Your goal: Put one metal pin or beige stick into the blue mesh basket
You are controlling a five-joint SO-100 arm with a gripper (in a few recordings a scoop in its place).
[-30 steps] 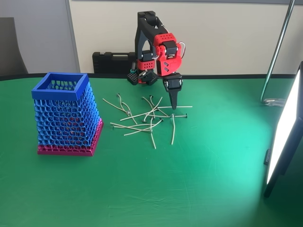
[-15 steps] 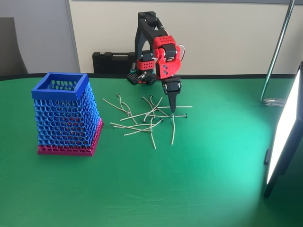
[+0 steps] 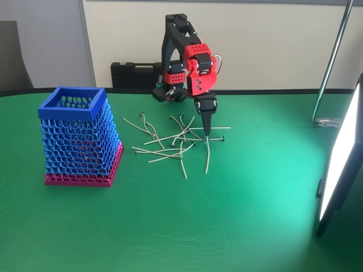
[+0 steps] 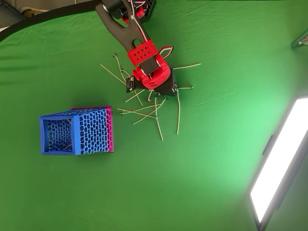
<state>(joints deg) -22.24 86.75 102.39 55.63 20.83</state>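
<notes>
Several crossed pins [image 3: 170, 141] crowd your gripper [image 3: 206, 134] at frame centre, jaws' state unclear; you risk snagging two.

Black two-finger gripper [image 3: 207, 133] tips too small to judge jaw gap, overhead: red wrist housing [image 4: 153, 77] hides fingers, white light panel [image 3: 340, 158] cut off by right edge.

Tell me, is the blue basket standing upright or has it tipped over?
Upright. In the fixed view the basket stands on its pink base on the green table, its square rim on top; the overhead view looks down into its open mouth.
</notes>
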